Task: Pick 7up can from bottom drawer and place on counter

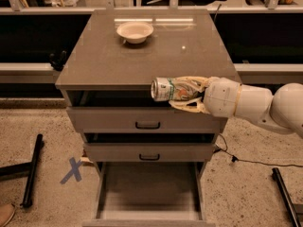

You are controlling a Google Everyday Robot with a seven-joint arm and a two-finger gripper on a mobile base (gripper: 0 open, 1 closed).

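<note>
My gripper (182, 94) is shut on the 7up can (165, 89), a silver-and-green can held on its side with its silver end pointing left. The can hangs in front of the counter's front edge, level with it and above the top drawer. The counter (113, 63) is the grey-brown top slab of the cabinet. The bottom drawer (149, 193) is pulled out below, its flat grey floor bare. My white arm (255, 103) reaches in from the right.
A white bowl (135, 31) stands at the back of the counter. The two upper drawers (147, 125) with black handles are slightly open. A blue X mark (72, 170) and a black bar (32, 169) lie on the floor at left; a cable (255, 162) runs at right.
</note>
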